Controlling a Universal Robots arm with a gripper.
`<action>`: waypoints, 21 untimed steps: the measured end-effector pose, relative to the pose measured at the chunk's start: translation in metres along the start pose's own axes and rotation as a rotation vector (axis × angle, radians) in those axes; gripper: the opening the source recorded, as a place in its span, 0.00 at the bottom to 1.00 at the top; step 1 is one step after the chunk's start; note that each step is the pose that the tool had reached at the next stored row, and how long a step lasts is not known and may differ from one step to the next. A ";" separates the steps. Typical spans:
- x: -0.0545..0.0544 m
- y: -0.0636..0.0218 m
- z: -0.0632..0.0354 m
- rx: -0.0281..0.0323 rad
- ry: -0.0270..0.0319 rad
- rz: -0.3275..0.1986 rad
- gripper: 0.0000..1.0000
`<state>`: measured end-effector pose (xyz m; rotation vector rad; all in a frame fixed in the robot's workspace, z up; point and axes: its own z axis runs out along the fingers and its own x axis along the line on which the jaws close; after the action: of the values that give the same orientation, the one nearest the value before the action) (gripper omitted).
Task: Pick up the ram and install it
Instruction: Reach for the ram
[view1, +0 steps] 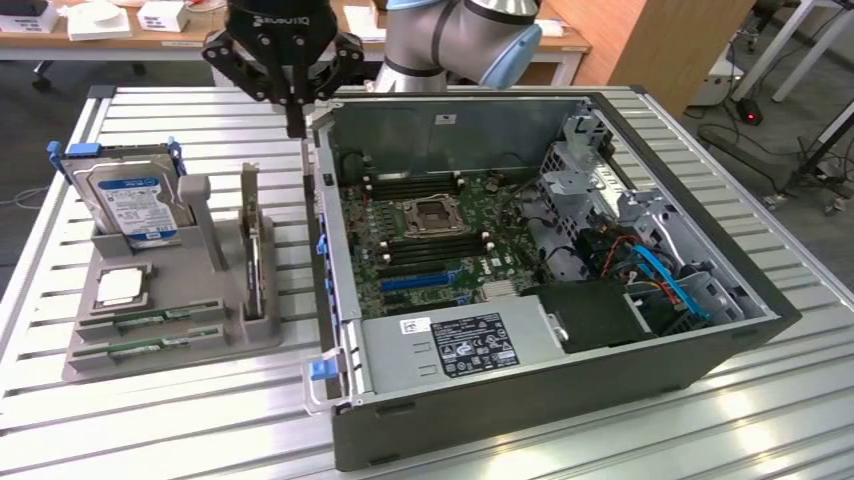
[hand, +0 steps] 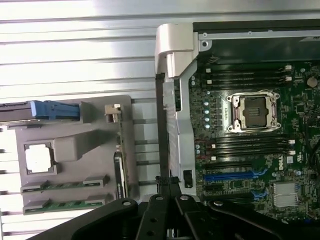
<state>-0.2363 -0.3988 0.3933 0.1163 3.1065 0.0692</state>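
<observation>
Found the gripper (view1: 295, 128) clenched shut on nothing above the edge of the computer case (view1: 534, 395), the ram (view1: 150, 322) lying in the tray (view1: 214, 215) at seven o'clock; judged pickup unstarted, calling for opened jaws.

We see the arm (view1: 461, 35) at the top of the exterior view, its gripper (view1: 294, 128) pointing straight down, jaws closed together.
</observation>
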 end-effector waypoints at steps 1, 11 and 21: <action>0.003 -0.0002 -0.0001 0.0000 -0.0002 0.000 0.09; 0.037 -0.0027 -0.0013 -0.0002 -0.0025 0.000 0.09; 0.063 -0.0047 -0.0022 -0.0003 -0.0037 0.000 0.09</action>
<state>-0.2995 -0.3988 0.3933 0.1160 3.1028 0.0693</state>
